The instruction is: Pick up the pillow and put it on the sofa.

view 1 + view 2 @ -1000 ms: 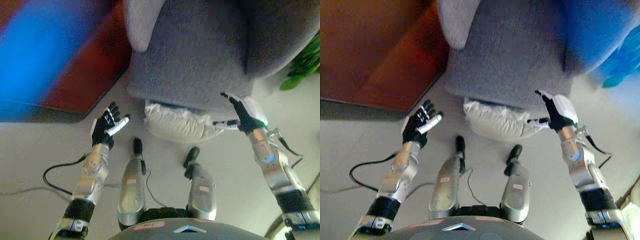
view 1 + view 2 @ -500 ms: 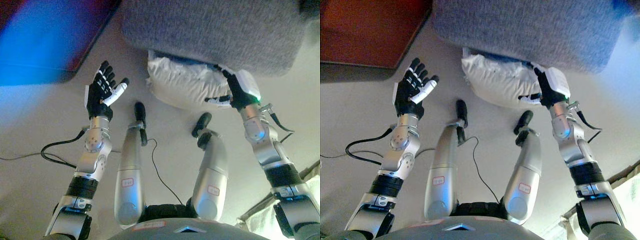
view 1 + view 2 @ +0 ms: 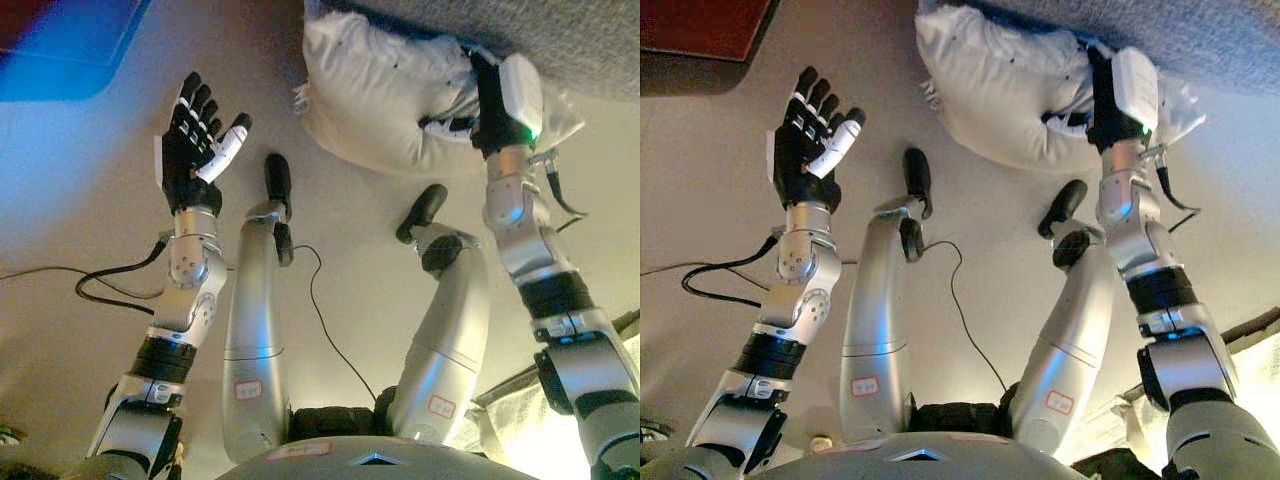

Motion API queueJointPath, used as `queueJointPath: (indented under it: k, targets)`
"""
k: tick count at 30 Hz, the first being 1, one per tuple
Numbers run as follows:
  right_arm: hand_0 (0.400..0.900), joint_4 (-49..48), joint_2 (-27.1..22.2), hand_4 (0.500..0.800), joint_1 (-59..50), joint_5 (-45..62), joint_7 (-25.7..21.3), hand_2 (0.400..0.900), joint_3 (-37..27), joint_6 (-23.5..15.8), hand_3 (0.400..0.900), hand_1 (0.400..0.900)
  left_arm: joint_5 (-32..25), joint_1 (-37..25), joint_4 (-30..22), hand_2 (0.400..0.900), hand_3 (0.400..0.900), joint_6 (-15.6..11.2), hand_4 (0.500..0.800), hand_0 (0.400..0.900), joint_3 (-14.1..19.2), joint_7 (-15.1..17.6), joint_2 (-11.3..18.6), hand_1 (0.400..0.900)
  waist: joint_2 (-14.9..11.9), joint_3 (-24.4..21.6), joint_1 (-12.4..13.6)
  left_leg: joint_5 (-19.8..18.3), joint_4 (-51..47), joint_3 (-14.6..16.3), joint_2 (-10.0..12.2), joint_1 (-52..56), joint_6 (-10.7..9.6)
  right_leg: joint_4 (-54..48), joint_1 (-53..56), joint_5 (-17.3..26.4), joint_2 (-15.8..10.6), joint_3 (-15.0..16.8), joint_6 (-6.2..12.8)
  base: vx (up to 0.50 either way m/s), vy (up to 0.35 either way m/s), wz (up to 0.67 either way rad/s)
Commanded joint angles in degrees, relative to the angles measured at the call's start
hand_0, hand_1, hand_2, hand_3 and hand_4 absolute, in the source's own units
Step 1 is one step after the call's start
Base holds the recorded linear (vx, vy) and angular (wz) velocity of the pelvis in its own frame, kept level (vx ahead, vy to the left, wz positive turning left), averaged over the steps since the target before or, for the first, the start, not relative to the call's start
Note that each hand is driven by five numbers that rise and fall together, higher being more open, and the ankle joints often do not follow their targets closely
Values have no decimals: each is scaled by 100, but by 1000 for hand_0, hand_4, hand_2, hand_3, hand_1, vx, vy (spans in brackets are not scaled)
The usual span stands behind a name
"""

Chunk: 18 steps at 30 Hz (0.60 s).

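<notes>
Right hand (image 3: 490, 100), dark with a white cover, presses against the right end of a plump white fabric pillow (image 3: 385, 95); its fingers sink into the cloth and out of sight, so whether they grip cannot be told. That pillow lies on the pale floor (image 3: 90, 220), tucked against the lower front edge of the grey upholstered sofa (image 3: 560, 30). Left hand (image 3: 195, 135) hovers well apart to the pillow's left, fingers spread open, holding nothing. A one-sided hold may let the soft pillow sag, twist or slip free. Sofa's overhang crowds the top; bare floor leaves room on the left.
</notes>
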Motion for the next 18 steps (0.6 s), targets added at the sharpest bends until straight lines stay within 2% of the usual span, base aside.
queueJointPath:
  k: [1, 12, 18]
  targets:
    - [400, 42, -103, 500, -580, 397, -244, 400, 64, 23, 400, 400, -27, -60, -671, 900, 900, -467, 800, 900, 41, 142, 46, 900, 74, -6, 231, -399, -44, -406, -4, 4, -296, -56, -108, 168, 33, 321, 205, 1, 54, -4]
    - [400, -189, 102, 500, -315, 296, -315, 400, -98, -29, 400, 400, 0, -215, -570, 900, 900, -473, 800, 900, 56, 217, -100, 900, -17, -294, 186, -304, -453, -387, -23, 156, -288, -421, -44, 203, 132, 202, 279, 9, 9, -1]
    - [400, -649, 219, 500, 89, 306, -313, 400, -255, -186, 400, 400, 48, -171, -197, 900, 900, -400, 800, 900, 226, 301, -260, 900, -91, -553, 117, -197, -944, -362, 53, 580, -303, -820, 338, 272, 224, 79, 341, 26, -17, 0]
